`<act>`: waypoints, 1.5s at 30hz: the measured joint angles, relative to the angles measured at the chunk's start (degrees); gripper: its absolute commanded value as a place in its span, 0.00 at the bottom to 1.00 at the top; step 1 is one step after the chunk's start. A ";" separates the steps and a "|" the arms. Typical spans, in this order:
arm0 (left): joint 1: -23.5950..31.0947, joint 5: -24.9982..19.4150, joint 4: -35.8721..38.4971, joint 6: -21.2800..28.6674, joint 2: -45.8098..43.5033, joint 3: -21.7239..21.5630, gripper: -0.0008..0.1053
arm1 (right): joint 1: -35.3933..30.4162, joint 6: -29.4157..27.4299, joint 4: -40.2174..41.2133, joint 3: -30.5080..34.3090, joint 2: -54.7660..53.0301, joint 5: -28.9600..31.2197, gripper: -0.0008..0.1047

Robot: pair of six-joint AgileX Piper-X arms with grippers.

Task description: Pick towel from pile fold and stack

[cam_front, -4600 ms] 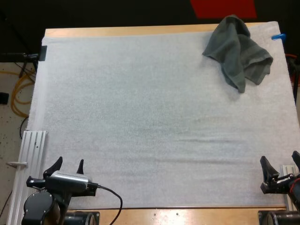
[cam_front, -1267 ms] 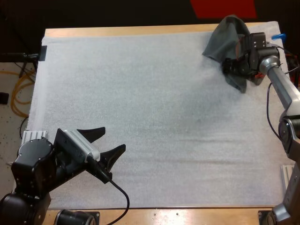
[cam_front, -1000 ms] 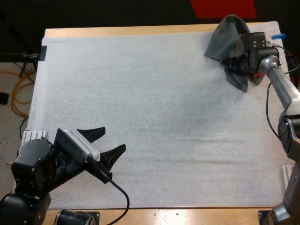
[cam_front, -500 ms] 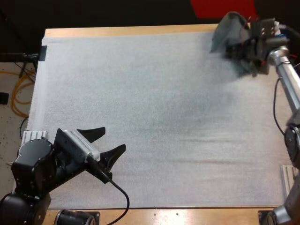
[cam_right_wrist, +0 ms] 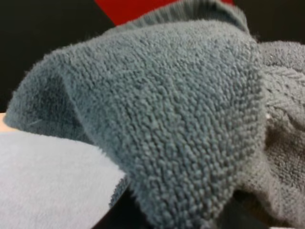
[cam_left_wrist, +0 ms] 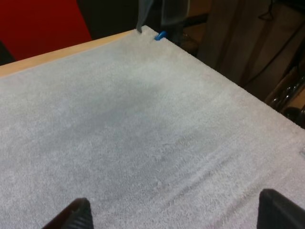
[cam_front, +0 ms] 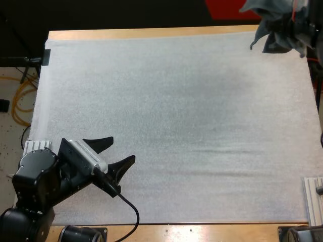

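High view: white mat (cam_front: pixel 176 116) covers wooden worktop (cam_front: pixel 151 33); left gripper (cam_front: pixel 123 148) fingers spread, empty, over mat's near-left; right gripper (cam_front: pixel 302 22) clamps towel (cam_front: pixel 275 30) above mat's far-right corner.

Bright, even light; soft, faint shadows.

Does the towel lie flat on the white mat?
No, in the high view the towel hangs bunched in the air above the far right corner of the mat.
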 measured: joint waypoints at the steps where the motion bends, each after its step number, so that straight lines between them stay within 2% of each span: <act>1: 0.00 0.00 0.00 0.00 0.00 0.00 0.65 | 0.00 0.00 1.29 0.00 -1.26 0.00 0.01; 5: 0.00 0.00 0.00 0.00 0.00 0.00 0.65 | 0.00 -0.02 7.74 0.00 -5.34 -0.08 0.01; 12: 0.00 -0.39 2.14 0.00 0.00 0.00 0.65 | 1.64 -0.08 19.23 0.00 -9.44 -3.85 0.01; 17: 0.00 -4.55 5.80 0.00 0.00 0.00 0.65 | 7.25 -0.08 23.97 0.75 -9.52 -4.24 0.01; 22: 0.00 -6.18 8.28 0.00 0.00 0.00 0.65 | 13.95 1.18 22.00 7.14 -9.38 -4.68 0.01; 27: 0.00 -6.54 9.22 0.00 -0.34 0.00 0.65 | 19.63 6.43 15.11 14.97 -7.74 -4.83 0.01; 34: 0.00 -6.69 9.51 0.00 -2.97 0.00 0.65 | 28.29 8.14 8.14 17.36 -2.85 -4.83 0.02; 36: 0.00 -6.69 9.61 0.00 -3.23 0.00 0.65 | 30.91 8.13 6.78 17.36 -1.77 -4.83 0.12; 38: 0.00 -6.79 9.61 0.00 -3.22 0.00 0.65 | 33.21 8.13 5.20 17.36 -1.23 -4.83 0.35; 39: 0.00 -6.76 9.66 0.00 -3.22 0.00 0.65 | 34.29 8.13 4.65 17.36 -1.18 -4.86 0.41; 41: 0.00 -6.76 9.78 0.00 -3.22 0.00 0.65 | 35.89 8.01 3.82 17.34 -1.19 -5.18 0.68; 42: 0.00 -6.76 9.94 0.00 -3.22 0.00 0.65 | 36.47 7.78 3.79 17.09 -1.19 -5.45 0.76; 43: 0.00 -6.76 9.96 0.00 -3.22 -0.03 0.65 | 36.97 7.34 3.99 16.75 -1.23 -5.69 0.81; 45: 0.00 -6.76 10.01 0.00 -3.22 -0.06 0.65 | 37.63 6.33 5.04 16.07 -1.60 -5.75 0.82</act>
